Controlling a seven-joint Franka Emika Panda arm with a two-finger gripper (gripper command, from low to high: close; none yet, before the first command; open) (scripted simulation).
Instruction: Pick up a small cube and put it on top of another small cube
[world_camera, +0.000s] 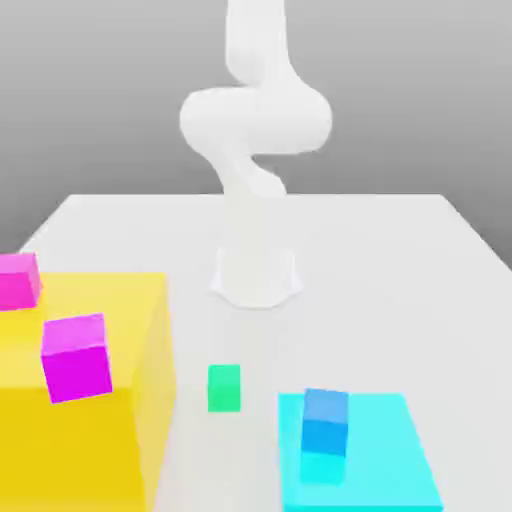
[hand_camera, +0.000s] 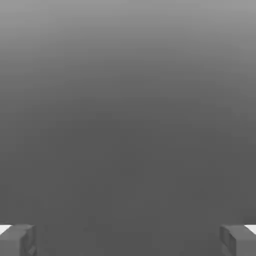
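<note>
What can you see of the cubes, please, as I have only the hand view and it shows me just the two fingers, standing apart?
Observer: The green cube stands on the table, between the yellow block and the cyan slab.
Operator: Thank you. Is there a blue cube as well?
Observer: Yes, the blue cube is over at the cyan slab, toward the exterior view's right.
Operator: And any others?
Observer: Two magenta cubes, both at the yellow block on the exterior view's left.

A simulated lab: white robot arm (world_camera: 255, 125) on a bare table (world_camera: 390, 290).
</note>
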